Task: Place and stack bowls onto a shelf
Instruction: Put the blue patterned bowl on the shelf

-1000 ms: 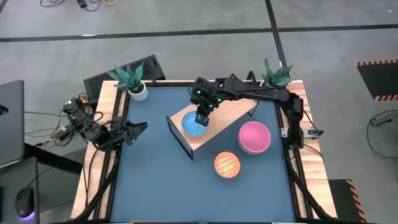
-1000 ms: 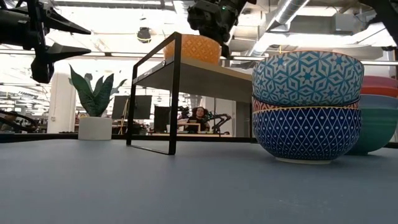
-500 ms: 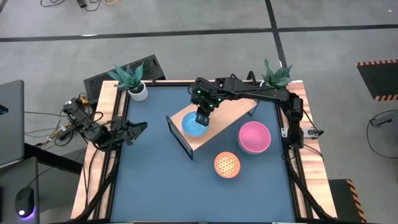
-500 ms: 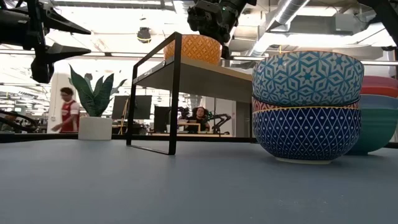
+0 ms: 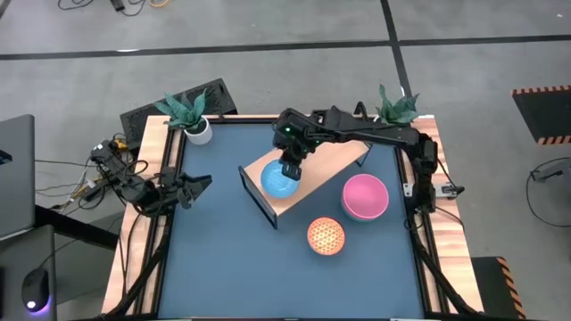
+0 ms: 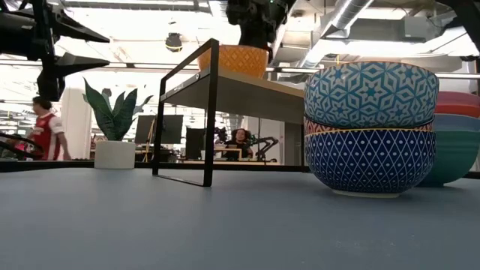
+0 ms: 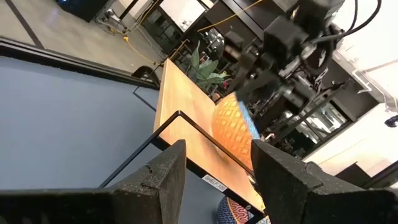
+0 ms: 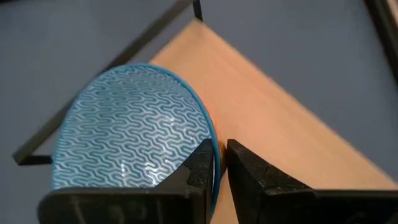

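Right hand: the right hand (image 5: pixel 289 171) is above the near end of the long light-wood shelf on a thin black metal frame (image 5: pixel 332 164). Its two dark fingers (image 8: pixel 198 167) are pinched on the rim of a round bowl.
Held bowl: the bowl with an orange-yellow outside and a light blue wave pattern inside (image 5: pixel 278 181) is on the shelf board, near the end with the black frame (image 6: pixel 186 112). In the low view its orange wall (image 6: pixel 233 60) sits on the board, directly under the hand (image 6: pixel 256 34). In the right wrist view the blue inside (image 8: pixel 130 127) is beside the fingers, with the rim between them.
Left hand: the left hand (image 5: pixel 198 185) waits at the left edge of the blue bench (image 5: pixel 214 259), in the air, with its fingers (image 7: pixel 163 175) spread apart and nothing between them.
Other bowls: a stack of small patterned bowls (image 6: pixel 371 127), light blue on top and dark blue-white below, stands on the bench; from above its orange-patterned inside (image 5: pixel 326 235) shows. A large plain pink bowl (image 5: pixel 365 196) sits on a grey-blue bowl on a teal green bowl (image 6: pixel 456 154), just beside the shelf.
Rest: a small white pot with a green plant (image 5: pixel 198 127) stands at the far left corner. A second green plant (image 5: pixel 396 107) is at the far right corner.
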`<state>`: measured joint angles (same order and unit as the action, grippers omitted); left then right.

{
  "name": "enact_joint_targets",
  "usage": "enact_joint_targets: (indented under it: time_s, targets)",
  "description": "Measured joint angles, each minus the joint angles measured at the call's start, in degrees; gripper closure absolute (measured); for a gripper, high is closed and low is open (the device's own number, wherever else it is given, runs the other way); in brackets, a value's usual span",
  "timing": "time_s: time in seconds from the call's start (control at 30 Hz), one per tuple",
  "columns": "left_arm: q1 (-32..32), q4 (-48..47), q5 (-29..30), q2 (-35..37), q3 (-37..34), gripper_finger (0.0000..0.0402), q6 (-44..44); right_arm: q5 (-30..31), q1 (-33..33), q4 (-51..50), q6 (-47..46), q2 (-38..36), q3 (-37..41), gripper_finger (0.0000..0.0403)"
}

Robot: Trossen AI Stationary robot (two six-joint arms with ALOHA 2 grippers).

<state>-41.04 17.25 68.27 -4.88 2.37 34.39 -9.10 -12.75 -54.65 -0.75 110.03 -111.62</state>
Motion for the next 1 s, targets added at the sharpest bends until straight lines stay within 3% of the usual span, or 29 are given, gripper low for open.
enact_joint_targets:
  time_s: [0.2,0.53,1.0]
  targets:
    - [0.0,0.0,0.0,0.0,0.0,0.0236,0.0,0.0,-0.4,-0.7,0.0,-0.9,-3.6,0.0335]
    - [0.0,-0.4,-0.3,0.0,0.0,0.0236,0.4,-4.4,-0.8,-3.0,-0.7,0.9,-3.3,0.0335]
    - [0.0,-0.4,-0.5,0.0,0.0,0.0236,0.8,-4.4,-0.9,-1.2,-0.9,1.0,-0.5,0.0335]
